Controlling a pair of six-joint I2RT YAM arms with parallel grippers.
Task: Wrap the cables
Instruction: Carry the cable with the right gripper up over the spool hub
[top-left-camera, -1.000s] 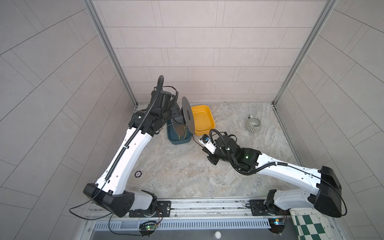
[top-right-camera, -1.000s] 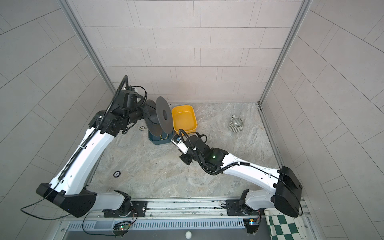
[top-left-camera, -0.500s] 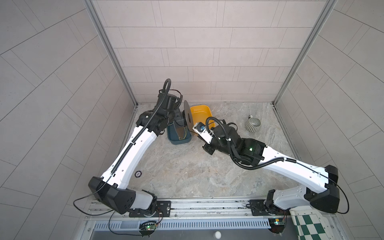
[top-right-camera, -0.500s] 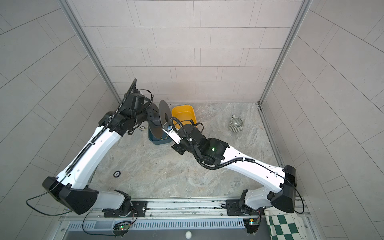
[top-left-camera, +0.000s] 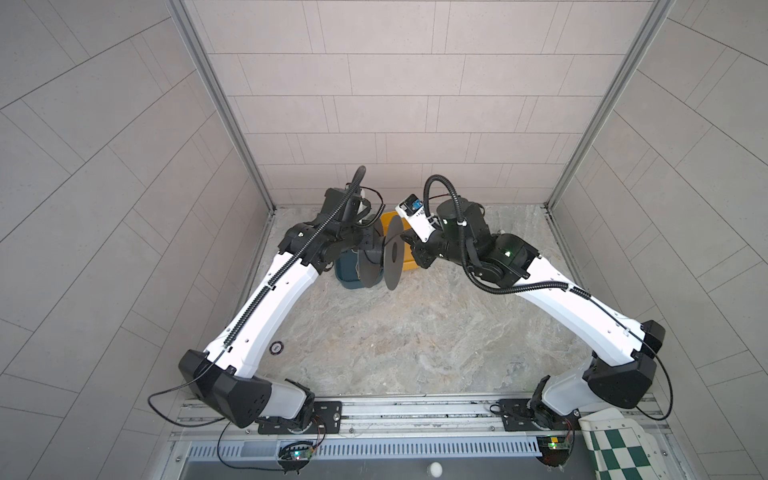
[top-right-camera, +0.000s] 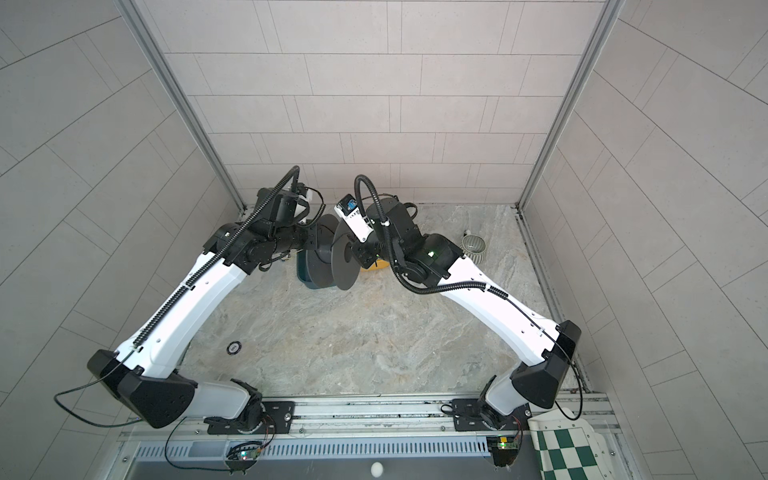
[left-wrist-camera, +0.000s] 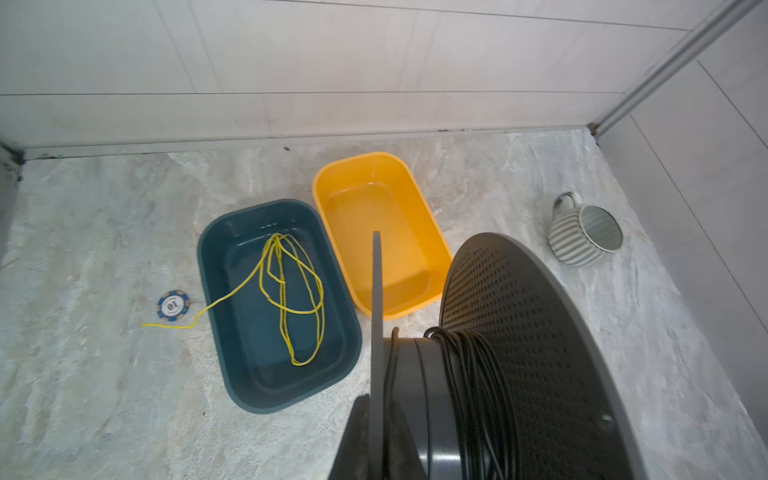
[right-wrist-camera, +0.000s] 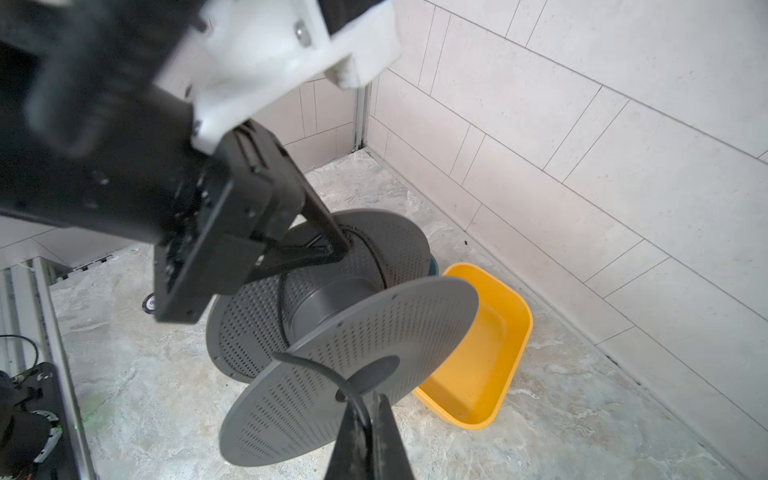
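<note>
Left gripper (left-wrist-camera: 376, 411) clamps a gray spool (right-wrist-camera: 374, 328) by its rim; right gripper (right-wrist-camera: 368, 424) pinches the black cable (left-wrist-camera: 478, 374).

Left arm (top-left-camera: 270, 299), right arm (top-left-camera: 573, 307) stretched rearward, wrists bent inward, facing each other. Left gripper (right-wrist-camera: 336, 247) clamped tight; right gripper (right-wrist-camera: 368, 413) fingers (right-wrist-camera: 386, 432) pinched together, near left.

Back by the wall, a dark blue tray (left-wrist-camera: 245, 353) and a yellow tray (left-wrist-camera: 374, 216) side by side on the marbled tabletop (left-wrist-camera: 83, 395). Inside the blue one, loose loops of yellow-green cord (left-wrist-camera: 282, 291), one tail trailing over the rim and out beside a blue-and-white poker chip (left-wrist-camera: 173, 306). Off to the right, well apart, a striped mug (top-right-camera: 473, 251). Down front, a green checkered cloth (top-left-camera: 615, 449) and a small white ball (top-left-camera: 435, 470).
</note>
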